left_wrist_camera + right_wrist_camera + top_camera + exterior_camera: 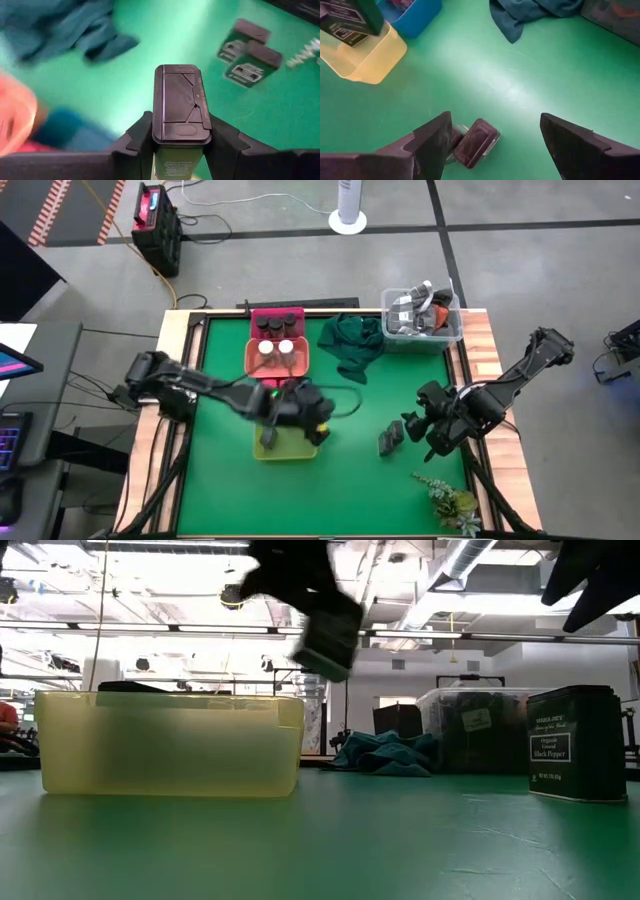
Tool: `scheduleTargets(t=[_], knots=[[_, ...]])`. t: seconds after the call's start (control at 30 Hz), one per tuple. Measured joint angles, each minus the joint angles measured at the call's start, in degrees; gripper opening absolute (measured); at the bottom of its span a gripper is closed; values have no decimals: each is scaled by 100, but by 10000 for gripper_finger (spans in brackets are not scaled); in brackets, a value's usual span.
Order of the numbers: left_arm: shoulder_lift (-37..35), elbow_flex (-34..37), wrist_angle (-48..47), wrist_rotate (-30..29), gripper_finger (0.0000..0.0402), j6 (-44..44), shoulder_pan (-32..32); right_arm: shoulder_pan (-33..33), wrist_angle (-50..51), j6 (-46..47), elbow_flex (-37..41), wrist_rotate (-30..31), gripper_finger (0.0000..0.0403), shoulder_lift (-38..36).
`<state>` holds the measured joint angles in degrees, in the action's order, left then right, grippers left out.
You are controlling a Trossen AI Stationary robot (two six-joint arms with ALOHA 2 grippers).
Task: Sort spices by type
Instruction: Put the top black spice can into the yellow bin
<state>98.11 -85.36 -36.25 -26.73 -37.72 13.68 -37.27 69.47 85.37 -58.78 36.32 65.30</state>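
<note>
1. Over the yellow tray [283, 448] hangs the left gripper [305, 418], its fingers pinching a dark box [182, 107] by its two sides. That box is in the air above the tray, not yet set down.
2. Near the right side of the green table [220, 490], the right gripper [492, 135] hovers with fingers spread wide and holds nothing. Two more dark boxes [390, 437] sit on the mat just below it, close together.
3. Sorted so far, I think: three dark jars [278, 323] in the pink tray [277, 314] and two white-capped jars [275, 348] in the orange tray [278, 364] next to it, and one dark box in the yellow tray.
4. Left to do, as I see it: drop the held box into the yellow tray, then bring over the other two.
5. Count: four dark boxes, three dark jars, two white-capped jars.
6. A blue tray [418, 16] shows in the right wrist view with something pinkish inside, but I cannot count it.
</note>
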Motion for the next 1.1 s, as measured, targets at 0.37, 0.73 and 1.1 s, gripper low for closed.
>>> scheduleTargets(t=[0.37, 0.73, 1.1], knots=[[-89, 455, -1236, -2305, 128, -3854, 1454, 400, -286, -1003, 0, -41, 327, 0], [562, 450, -2092, -2245, 128, -5694, 1754, 741, -574, -1654, 0, -307, 327, -2], [1359, 441, -1825, -1804, 128, -5998, 1438, 740, -566, -1689, 0, -369, 327, -2]])
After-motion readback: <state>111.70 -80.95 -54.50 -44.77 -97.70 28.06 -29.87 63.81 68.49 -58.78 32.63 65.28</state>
